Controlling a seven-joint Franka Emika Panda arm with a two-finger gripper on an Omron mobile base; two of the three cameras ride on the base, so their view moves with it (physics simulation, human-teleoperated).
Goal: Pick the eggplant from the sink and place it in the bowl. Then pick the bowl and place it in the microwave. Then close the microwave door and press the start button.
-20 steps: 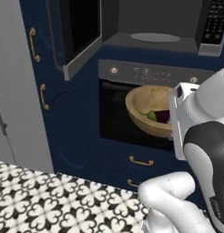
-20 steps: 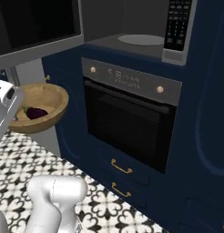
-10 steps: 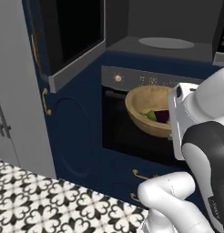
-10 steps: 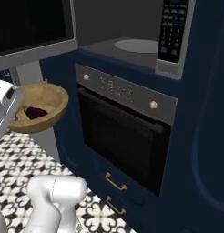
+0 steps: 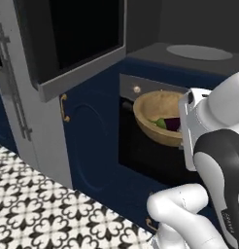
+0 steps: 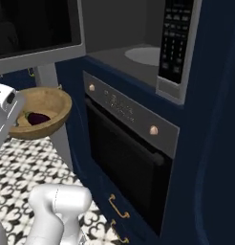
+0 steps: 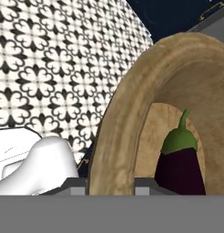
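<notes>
The microwave door [image 5: 77,53] stood swung wide at the left of the left base view, leaving the dark cavity of the microwave [image 5: 189,29] open and its round turntable [image 5: 199,52] bare, evidently so that the load could go straight in. To the right of the door, in front of the black oven [image 5: 150,146] and below the level of the cavity floor, the bowl [image 5: 158,116] hung in the air, tipped a little toward the camera, with the eggplant [image 5: 172,124] lying inside against its lower wall. The tilt looked like the result of a one-sided hold: the robot's hand sat at the bowl's right rim, and nothing supported the far side.

From the right base view the same bowl [image 6: 40,117] floated clear of the oven front [image 6: 129,143], well left of the microwave's keypad [image 6: 174,43], the eggplant [image 6: 37,118] resting near its middle.

The hand view showed the grip most plainly. The gripper [image 7: 111,184] had its jaws set narrow, pinching the thick wooden wall of the bowl [image 7: 118,132] between them, one finger outside and one inside. The eggplant [image 7: 180,164] lay just beside the inner finger, inside the bowl and not itself gripped, its green stem pointing away from the jaws. The bowl had not yet been lifted into the cavity.
</notes>
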